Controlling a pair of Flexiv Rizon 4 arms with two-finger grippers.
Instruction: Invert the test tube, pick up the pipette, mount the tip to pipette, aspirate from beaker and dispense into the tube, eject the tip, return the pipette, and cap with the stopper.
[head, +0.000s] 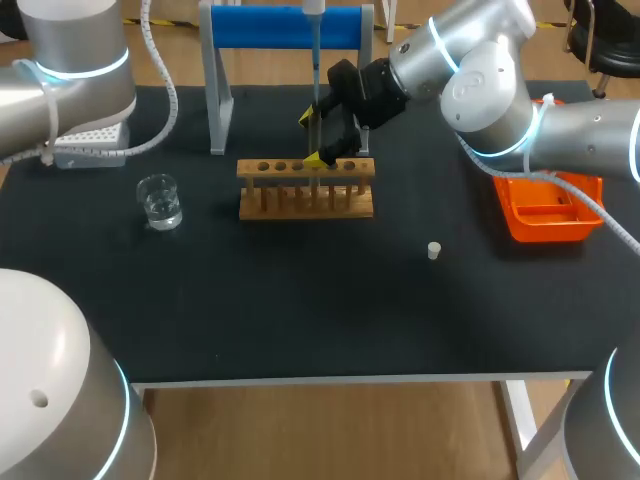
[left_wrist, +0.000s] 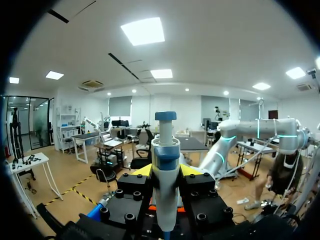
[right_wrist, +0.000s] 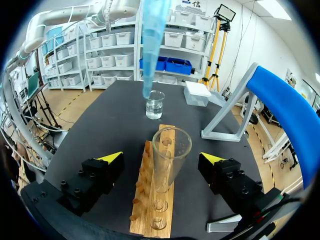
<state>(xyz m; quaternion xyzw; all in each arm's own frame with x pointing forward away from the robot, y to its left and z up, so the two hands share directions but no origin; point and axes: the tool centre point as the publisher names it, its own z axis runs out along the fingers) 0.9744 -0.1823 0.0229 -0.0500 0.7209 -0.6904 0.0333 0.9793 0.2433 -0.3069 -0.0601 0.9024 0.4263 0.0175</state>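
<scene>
Test tube (right_wrist: 171, 165): judged light, slick, breakable glass (upright in wooden rack (right_wrist: 169, 215)); take mid-wall, gently. Right jaws released, flanking it; left jaws clenched on pipette (left_wrist: 165, 170).

Your head camera looks down from above and behind on the whole desk (head: 300, 320). Your left wrist camera sits tight against the pipette (left_wrist: 165, 170), facing out over the room. Your right wrist camera looks closely down the rack (right_wrist: 150, 215) toward the beaker (right_wrist: 155, 105), both shared with the head view
</scene>
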